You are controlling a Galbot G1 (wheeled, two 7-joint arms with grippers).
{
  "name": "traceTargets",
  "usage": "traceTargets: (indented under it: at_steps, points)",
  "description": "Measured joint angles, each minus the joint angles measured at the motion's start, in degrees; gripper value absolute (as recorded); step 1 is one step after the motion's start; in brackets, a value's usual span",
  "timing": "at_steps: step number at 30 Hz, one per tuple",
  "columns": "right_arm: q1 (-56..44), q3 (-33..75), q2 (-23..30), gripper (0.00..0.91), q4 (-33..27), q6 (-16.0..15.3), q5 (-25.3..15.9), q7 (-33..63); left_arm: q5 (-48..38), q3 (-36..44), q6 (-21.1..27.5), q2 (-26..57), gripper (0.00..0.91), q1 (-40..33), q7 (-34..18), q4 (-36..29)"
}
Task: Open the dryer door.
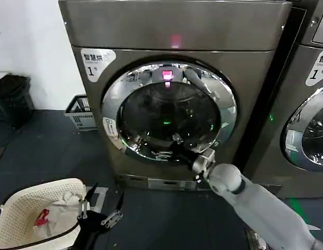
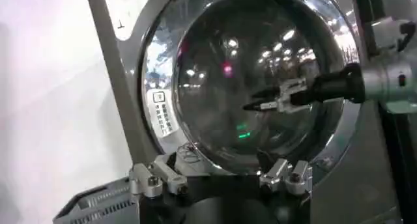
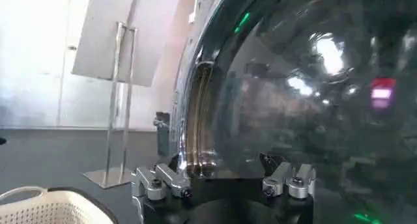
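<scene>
While the right claw (image 1: 203, 162) reaches up to the lower right of the dryer door (image 1: 169, 112), its fingers stand apart with nothing between them, close to the glass near the chrome ring; the left wrist view shows it (image 2: 260, 103) from the side, black-tipped fingers spread and pointing across the dark glass. Whether it touches the door I cannot tell. The left claw (image 1: 101, 208) waits in the air in front of the dryer, fingers spread and empty, in the head view just beside a cream laundry basket (image 1: 26, 208) with cloth in it.

The door sits shut in the front of the dryer (image 1: 172, 31), which stands on the dark floor against a white wall, with a second machine (image 1: 312, 104) at its right side.

The door looks rigid and fairly heavy, hinged, and probably held by a latch that needs a firm pull. Both the domed glass and the polished ring look slippery, so flat pressure would likely slide off. The better hold seems to be the ring's outer lip, hooked from behind on the side away from the hinge; which side that is I cannot tell.
</scene>
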Motion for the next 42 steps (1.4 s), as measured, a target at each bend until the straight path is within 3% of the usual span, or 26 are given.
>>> traceTargets:
  at_steps: [19, 42]
  points:
    - [6.91, -5.84, 8.67, 0.907, -9.96, 0.52, -0.21, -0.42, -0.16, -0.19, -0.25, -0.35, 0.907, -0.26, -0.02, 0.09]
    - [11.53, -8.03, 15.54, 0.907, -18.33, 0.38, -0.67, -1.13, -0.47, -0.23, -0.45, -0.72, 0.907, -0.74, -0.04, 0.5]
